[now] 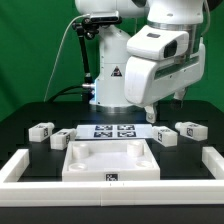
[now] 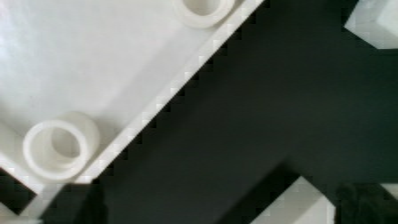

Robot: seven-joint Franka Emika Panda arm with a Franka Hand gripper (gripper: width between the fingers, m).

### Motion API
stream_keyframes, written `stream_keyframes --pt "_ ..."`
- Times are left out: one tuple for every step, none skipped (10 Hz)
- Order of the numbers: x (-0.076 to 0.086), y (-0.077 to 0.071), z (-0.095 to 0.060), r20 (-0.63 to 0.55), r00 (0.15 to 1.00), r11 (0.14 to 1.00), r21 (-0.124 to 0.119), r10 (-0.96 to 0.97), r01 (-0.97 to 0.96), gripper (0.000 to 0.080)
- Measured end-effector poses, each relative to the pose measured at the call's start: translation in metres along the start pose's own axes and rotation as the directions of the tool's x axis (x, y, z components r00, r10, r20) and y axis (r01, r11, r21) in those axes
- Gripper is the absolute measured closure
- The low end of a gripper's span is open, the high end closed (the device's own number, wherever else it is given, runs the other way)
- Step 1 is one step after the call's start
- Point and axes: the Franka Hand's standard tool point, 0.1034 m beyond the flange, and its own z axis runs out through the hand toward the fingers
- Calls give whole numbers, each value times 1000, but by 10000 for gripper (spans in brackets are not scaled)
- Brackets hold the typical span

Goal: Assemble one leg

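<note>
Several stubby white legs with square tags lie on the black table: two at the exterior view's left [image 1: 40, 129] [image 1: 60, 139] and two at its right [image 1: 165, 135] [image 1: 190, 129]. The large white recessed panel [image 1: 108, 160] lies in front; the wrist view shows its edge [image 2: 107, 70] with two round sockets [image 2: 59, 143] [image 2: 205, 10]. My gripper [image 1: 150, 114] hangs above the table just in front of the right legs, beyond the panel's far right corner. In the wrist view the gripper [image 2: 178, 215] has its dark fingers [image 2: 285, 192] wide apart with black table and part of a white piece between them. It holds nothing.
The marker board [image 1: 112, 130] lies flat behind the panel. A raised white border runs along the left [image 1: 20, 165], right [image 1: 212, 160] and front of the table. The robot base [image 1: 112, 80] stands at the back. A blurred white piece [image 2: 342, 205] shows by one finger.
</note>
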Motion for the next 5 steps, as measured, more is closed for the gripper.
stream_keyframes --pt "0 0 0 0 1000 1000 0 0 0 150" --pt "0 0 0 0 1000 1000 0 0 0 150" --pt "0 0 0 0 1000 1000 0 0 0 150" --pt "0 0 0 -1 1000 1000 0 1 -1 150" --pt "0 0 0 -1 1000 1000 0 1 -1 150"
